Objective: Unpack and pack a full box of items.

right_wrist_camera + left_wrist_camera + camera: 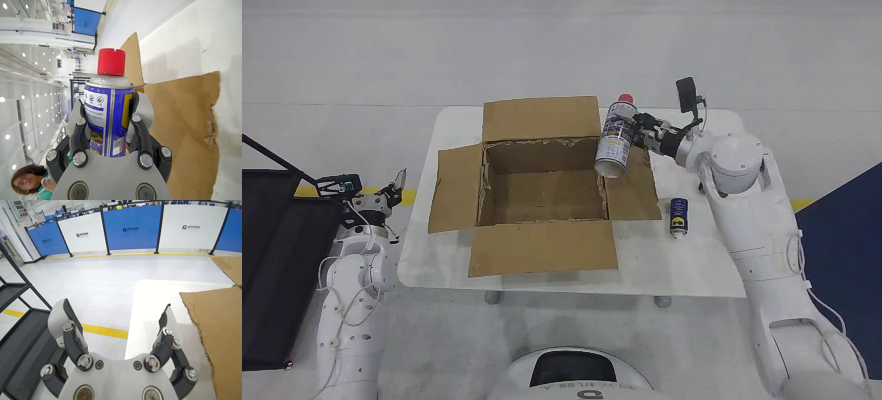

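Right claw (108, 102) pinching the spray can (111, 117) above the box (542, 120) rim; left claw (117, 306) spread. The smooth can could slip and fall outside the box.

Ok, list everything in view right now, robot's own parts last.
box: 1, brown cardboard, flaps open, mid-table
large spray can: 1, blue, red cap, above the box's right edge
small spray can: 1, blue, on table right of box
table: 1, white, under the box
rack: 1, black, floor left of table
left gripper: 1, grey-black, open, beside table's left edge
right gripper: 1, grey-black, shut on large spray can
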Robot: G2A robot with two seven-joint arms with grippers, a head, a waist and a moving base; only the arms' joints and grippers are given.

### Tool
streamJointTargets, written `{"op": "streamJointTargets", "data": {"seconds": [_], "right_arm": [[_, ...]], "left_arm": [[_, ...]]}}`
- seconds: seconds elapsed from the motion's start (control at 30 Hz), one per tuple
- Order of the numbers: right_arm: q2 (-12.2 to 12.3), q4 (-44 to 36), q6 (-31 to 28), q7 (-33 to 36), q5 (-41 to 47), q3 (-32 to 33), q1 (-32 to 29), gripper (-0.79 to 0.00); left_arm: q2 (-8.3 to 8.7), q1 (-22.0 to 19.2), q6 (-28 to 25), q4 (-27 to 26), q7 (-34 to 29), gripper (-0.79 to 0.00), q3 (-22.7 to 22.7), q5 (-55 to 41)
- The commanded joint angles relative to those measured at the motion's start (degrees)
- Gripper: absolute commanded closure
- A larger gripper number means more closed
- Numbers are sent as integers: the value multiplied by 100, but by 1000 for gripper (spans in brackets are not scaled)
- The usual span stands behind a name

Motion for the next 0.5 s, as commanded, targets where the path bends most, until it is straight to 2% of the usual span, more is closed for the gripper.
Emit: {"op": "streamJointTargets", "data": {"seconds": [0.0, 0.23, 0.47], "right_arm": [[-12, 5, -22, 2, -80, -140, 30, 0], [-48, -136, -223, -368, -562, -585, -106, 0], [-48, -189, -215, -497, -668, -614, -154, 0]], "left_arm": [[0, 0, 0, 0, 0, -785, 0, 0], [0, 0, 0, 0, 0, -785, 0, 0], [0, 0, 0, 0, 0, -785, 0, 0]]}}
